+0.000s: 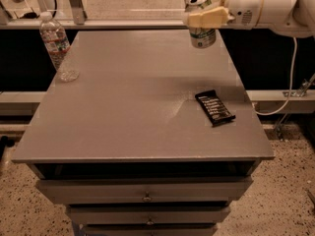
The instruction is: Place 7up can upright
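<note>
The 7up can [202,35] is held almost upright in the air above the far right part of the grey table [128,112], its silver top up and its white and green body showing below the fingers. My gripper [204,14] comes in from the right at the top of the view and is shut on the can, with its cream fingers [209,16] wrapped across the can's upper half. The can hangs clear of the tabletop.
A clear plastic water bottle [54,39] stands at the table's far left edge. A flat black wrapped bar [214,107] lies on the right side. Drawers [145,193] sit under the tabletop. A white cable [290,77] hangs at the right.
</note>
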Action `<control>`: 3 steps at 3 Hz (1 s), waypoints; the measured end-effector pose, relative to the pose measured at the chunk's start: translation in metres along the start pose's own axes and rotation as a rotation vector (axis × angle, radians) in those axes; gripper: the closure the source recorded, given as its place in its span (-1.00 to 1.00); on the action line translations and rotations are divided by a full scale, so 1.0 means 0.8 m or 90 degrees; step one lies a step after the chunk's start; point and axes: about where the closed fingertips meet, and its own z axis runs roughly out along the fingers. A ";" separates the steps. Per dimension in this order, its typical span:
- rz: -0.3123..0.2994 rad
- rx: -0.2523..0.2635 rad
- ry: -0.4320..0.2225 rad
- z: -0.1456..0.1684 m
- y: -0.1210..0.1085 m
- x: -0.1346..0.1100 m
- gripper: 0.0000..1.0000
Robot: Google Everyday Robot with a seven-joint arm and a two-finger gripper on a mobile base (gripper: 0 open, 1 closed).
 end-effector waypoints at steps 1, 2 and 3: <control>-0.008 -0.011 -0.053 0.005 0.000 0.006 1.00; 0.012 -0.029 -0.079 0.039 0.001 0.039 1.00; 0.029 -0.040 -0.081 0.056 0.002 0.061 1.00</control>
